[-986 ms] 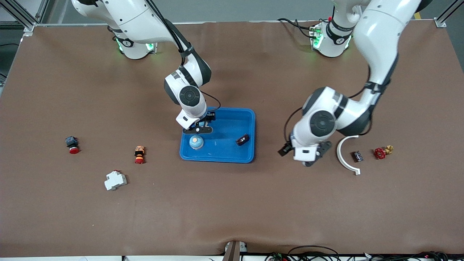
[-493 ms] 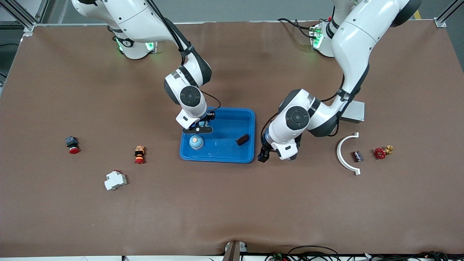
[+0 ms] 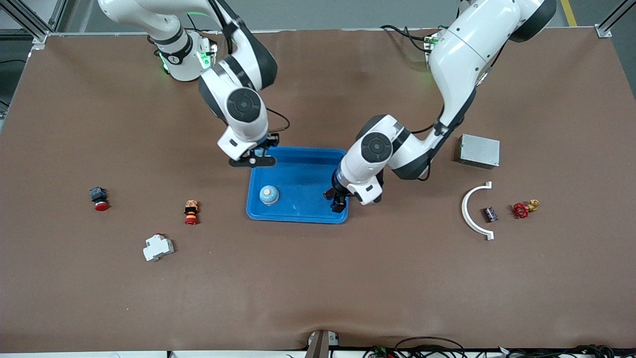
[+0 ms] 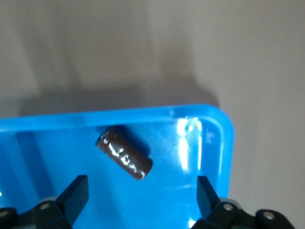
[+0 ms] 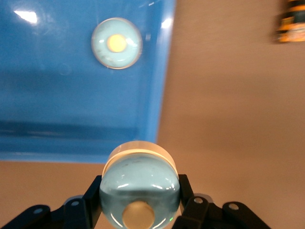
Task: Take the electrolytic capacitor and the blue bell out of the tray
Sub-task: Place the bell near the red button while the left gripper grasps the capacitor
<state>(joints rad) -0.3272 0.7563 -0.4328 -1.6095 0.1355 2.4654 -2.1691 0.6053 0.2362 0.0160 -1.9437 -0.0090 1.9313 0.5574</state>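
The right claw [image 3: 252, 160] hangs above the counter, its wrist bent downward, and its fingers [image 5: 93, 198] are clamped on a rounded, pale blue-green object. The left arm reaches in from its base with the elbow bent, and the left claw [image 3: 338, 201] points downward with its fingers [image 4: 76, 193] spread wide apart.

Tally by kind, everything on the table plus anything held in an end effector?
bell: 2
capacitor: 2
push button: 2
circuit breaker: 1
curved white piece: 1
red valve: 1
grey box: 1
blue tray: 1
Total: 11
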